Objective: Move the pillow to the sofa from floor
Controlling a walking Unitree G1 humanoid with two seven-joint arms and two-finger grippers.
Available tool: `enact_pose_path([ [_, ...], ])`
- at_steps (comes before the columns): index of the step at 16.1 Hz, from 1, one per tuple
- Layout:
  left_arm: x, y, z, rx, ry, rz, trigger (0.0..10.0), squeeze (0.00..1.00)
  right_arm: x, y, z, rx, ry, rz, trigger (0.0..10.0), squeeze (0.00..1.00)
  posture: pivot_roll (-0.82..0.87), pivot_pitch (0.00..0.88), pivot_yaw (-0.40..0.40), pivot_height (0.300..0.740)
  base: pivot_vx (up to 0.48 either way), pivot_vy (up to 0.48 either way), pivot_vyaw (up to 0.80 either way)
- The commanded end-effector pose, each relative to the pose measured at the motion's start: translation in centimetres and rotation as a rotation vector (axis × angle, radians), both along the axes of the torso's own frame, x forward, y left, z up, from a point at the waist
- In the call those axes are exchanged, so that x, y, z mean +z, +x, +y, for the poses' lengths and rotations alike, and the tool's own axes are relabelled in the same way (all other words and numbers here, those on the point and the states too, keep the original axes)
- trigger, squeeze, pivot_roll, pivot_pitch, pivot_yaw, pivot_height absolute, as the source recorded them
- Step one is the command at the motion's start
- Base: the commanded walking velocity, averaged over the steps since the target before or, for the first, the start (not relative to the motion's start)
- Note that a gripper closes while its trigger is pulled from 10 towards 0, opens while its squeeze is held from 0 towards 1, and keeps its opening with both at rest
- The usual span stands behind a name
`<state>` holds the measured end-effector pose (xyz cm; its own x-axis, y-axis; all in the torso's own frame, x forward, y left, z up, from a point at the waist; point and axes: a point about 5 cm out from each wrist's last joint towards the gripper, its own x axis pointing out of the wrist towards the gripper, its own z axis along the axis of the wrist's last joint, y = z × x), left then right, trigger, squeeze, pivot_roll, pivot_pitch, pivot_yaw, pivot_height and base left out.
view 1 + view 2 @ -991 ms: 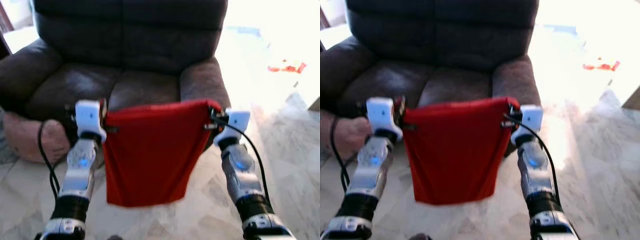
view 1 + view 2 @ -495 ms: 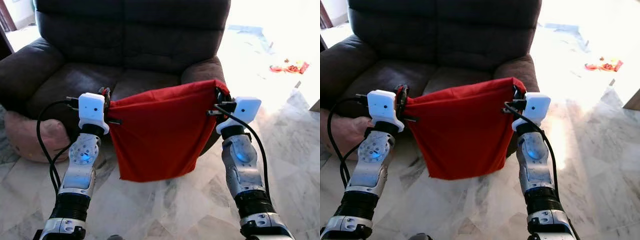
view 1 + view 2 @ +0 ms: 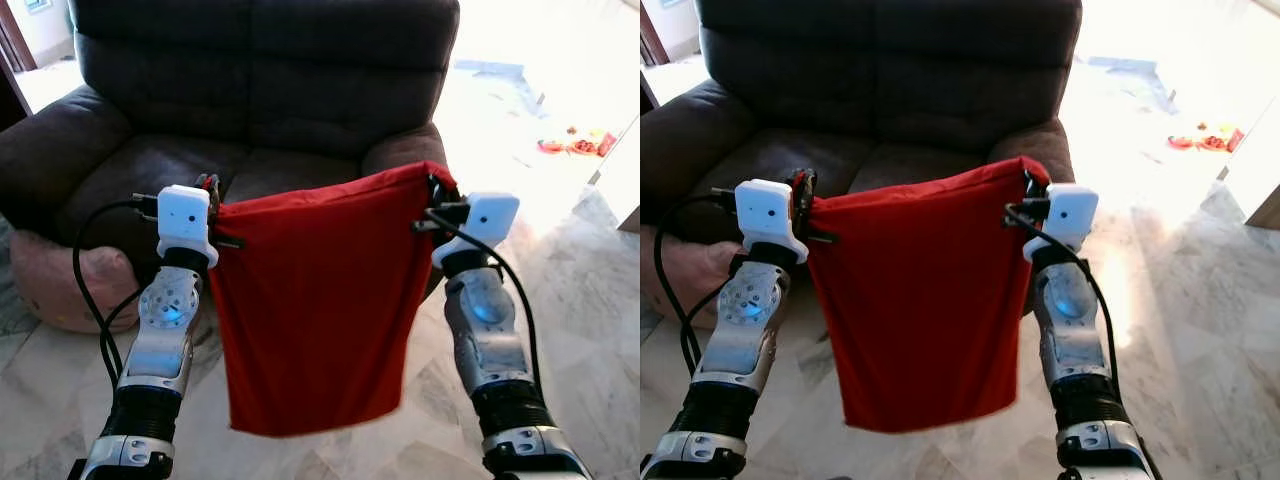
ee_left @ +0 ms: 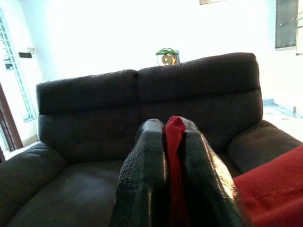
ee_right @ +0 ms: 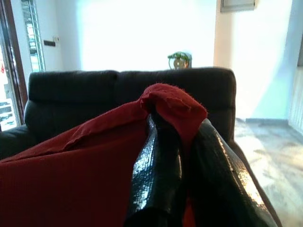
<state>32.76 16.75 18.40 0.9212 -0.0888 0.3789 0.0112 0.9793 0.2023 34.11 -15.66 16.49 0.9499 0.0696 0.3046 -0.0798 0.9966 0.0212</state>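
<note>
The left gripper's point(image 4: 173, 142) two black fingers point(image 4: 144, 175) were pressed tight on one upper corner of the red pillow point(image 3: 310, 310), a narrow fold of red cloth pinched between them. The right gripper point(image 5: 182, 137) was likewise clamped on the other upper corner, the fabric bunched over its fingertips point(image 5: 158, 156). Held so, by the two top corners and well apart, the pillow hung flat and limp like an empty cover, its top edge stretched nearly level between the two grippers and its lower edge dangling clear of the marble floor point(image 3: 590, 300). That spread grip most likely served to keep the cloth from folding on itself and to let it be carried forward without dragging.

Beyond the fingers stood the dark sofa point(image 3: 260, 90), its seat cushions directly ahead of and somewhat behind the hanging pillow, its right armrest just past the right gripper. The pillow was thus off the floor and in front of the sofa but not yet over the seat; the carry seemed well along, with the placing left to do. A pinkish pouf point(image 3: 60, 290) rested on the floor by the sofa's left armrest. A small green ornament point(image 4: 166, 56) showed above the sofa back. No brand, label or writing could be read anywhere.
</note>
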Motion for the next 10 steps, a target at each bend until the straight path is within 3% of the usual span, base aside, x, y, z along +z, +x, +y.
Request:
enact_pose_path([
  [1, 2.4, 0.1, -0.1, -0.008, 0.018, -0.090, 10.0, 0.00, 3.4, 0.1, -0.2, -0.005, -0.008, -0.131, 10.0, 0.00, 0.09, 0.000, -0.066, 0.740, 0.274, 0.000, 0.00],
  [10, 3.5, 0.2, -0.1, -0.015, 0.039, -0.120, 10.0, 0.00, 3.9, 0.3, 0.4, 0.015, -0.034, -0.126, 10.0, 0.00, 0.09, 0.000, -0.070, 0.740, 0.281, 0.000, 0.00],
])
